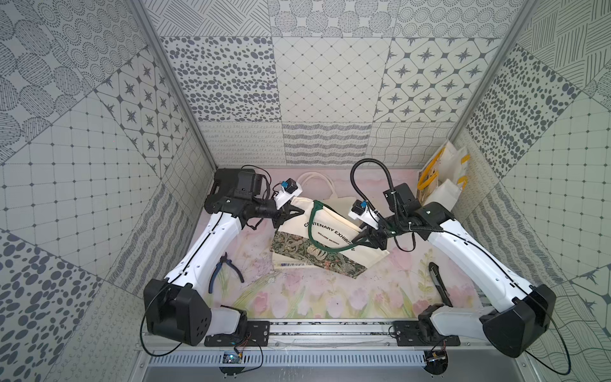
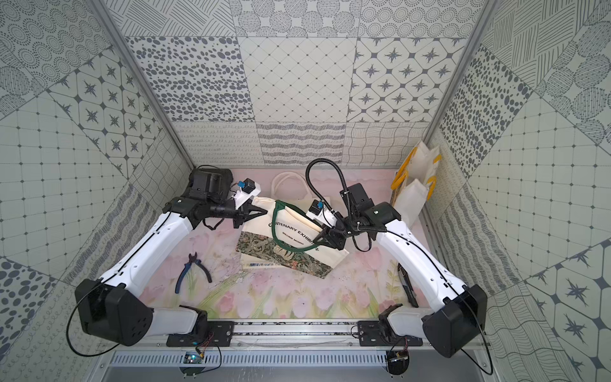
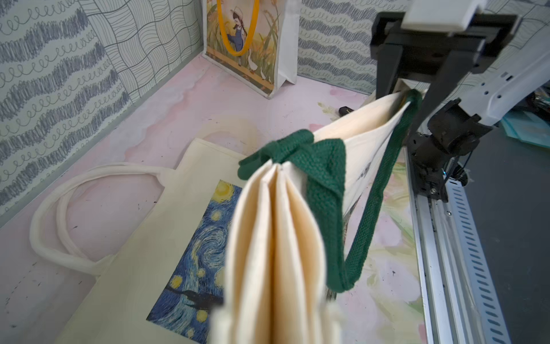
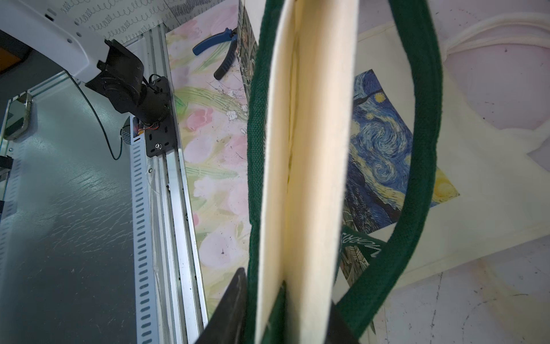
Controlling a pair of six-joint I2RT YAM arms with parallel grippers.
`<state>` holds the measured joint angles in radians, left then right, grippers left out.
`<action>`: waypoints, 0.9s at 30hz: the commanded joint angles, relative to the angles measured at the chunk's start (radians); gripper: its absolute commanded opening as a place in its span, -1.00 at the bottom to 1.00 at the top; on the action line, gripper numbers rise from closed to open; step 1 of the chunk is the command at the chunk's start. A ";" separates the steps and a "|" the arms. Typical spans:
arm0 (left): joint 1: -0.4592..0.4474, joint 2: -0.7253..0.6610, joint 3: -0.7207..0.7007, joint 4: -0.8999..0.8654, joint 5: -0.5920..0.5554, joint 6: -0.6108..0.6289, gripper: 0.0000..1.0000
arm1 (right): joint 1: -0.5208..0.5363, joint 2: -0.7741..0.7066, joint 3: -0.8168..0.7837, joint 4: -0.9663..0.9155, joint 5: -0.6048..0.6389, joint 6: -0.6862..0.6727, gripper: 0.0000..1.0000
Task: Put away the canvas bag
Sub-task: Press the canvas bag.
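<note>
Left gripper [image 1: 298, 211] and right gripper [image 1: 355, 240] both clamped on the canvas bag [image 1: 317, 228]; second tote [image 3: 134, 268] (Starry Night print) lies beneath; pliers [image 1: 224, 269] near table [image 1: 297, 297] left edge.

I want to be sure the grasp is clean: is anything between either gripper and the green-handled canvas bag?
Nothing visible. The left gripper is shut on one top corner of the canvas bag, and the right gripper is closed on the opposite top corner. A second tote lies beneath the bag, not between it and either gripper.
</note>
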<state>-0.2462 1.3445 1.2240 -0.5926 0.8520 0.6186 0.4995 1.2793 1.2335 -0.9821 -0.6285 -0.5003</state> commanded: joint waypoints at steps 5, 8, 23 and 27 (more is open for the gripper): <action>0.007 -0.030 -0.019 0.105 -0.388 -0.046 -1.00 | 0.037 -0.083 -0.083 -0.137 0.044 0.035 -0.36; 0.007 -0.030 -0.021 0.123 -0.393 -0.048 -1.00 | 0.043 -0.097 -0.104 -0.162 0.028 0.028 -0.36; 0.008 -0.027 -0.021 0.123 -0.496 -0.052 -1.00 | 0.111 -0.087 -0.052 -0.273 0.236 0.111 -0.24; 0.011 -0.036 -0.027 0.139 -0.492 -0.061 -1.00 | 0.128 -0.063 -0.039 -0.325 0.257 0.099 -0.28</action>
<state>-0.2493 1.3235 1.1965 -0.5755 0.6106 0.5720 0.6121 1.1950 1.1927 -1.1038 -0.4332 -0.4160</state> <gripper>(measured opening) 0.080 0.365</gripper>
